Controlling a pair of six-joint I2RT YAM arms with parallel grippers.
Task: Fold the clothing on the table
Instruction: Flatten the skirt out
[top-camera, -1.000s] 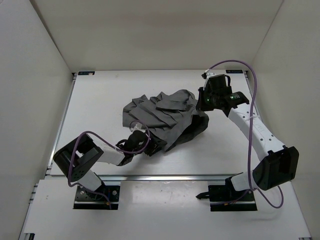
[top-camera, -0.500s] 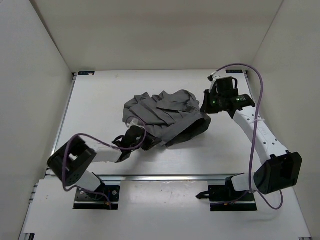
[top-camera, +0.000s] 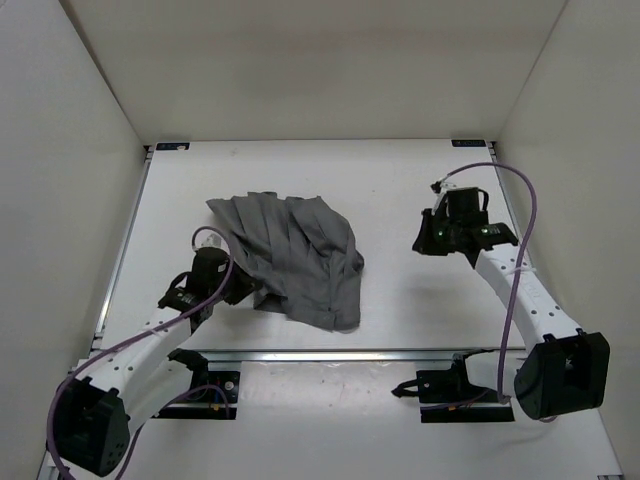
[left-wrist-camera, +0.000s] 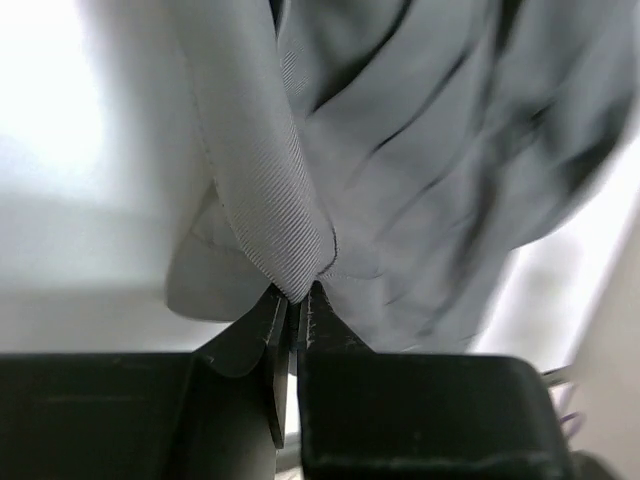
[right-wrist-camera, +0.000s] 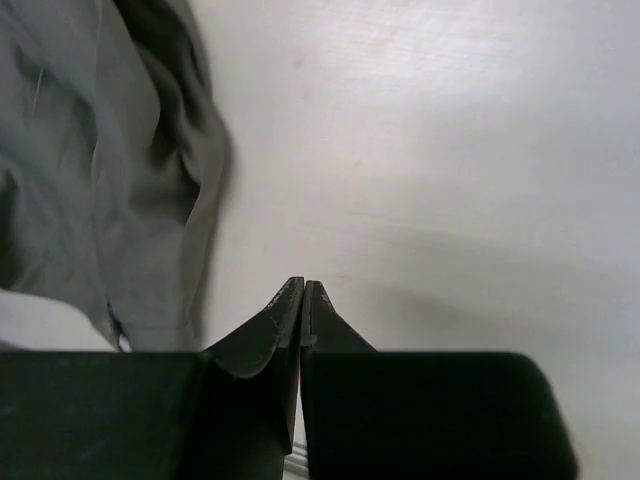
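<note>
Top view | I see clothing (top-camera: 295, 255), dark grey and wrinkled, lying left of centre on the worktop (top-camera: 400, 180) | left tool (top-camera: 240, 288) touching its near-left edge | right tool (top-camera: 424, 241) well apart from it, on the right side

Items I see: clothing (top-camera: 290, 255), plain dark grey, finely ribbed weave; table (top-camera: 400, 180), white; left gripper (left-wrist-camera: 295, 305) and right gripper (right-wrist-camera: 302, 292), black; cables (top-camera: 492, 166), purple; arms (top-camera: 527, 292), white with black joints.
</note>
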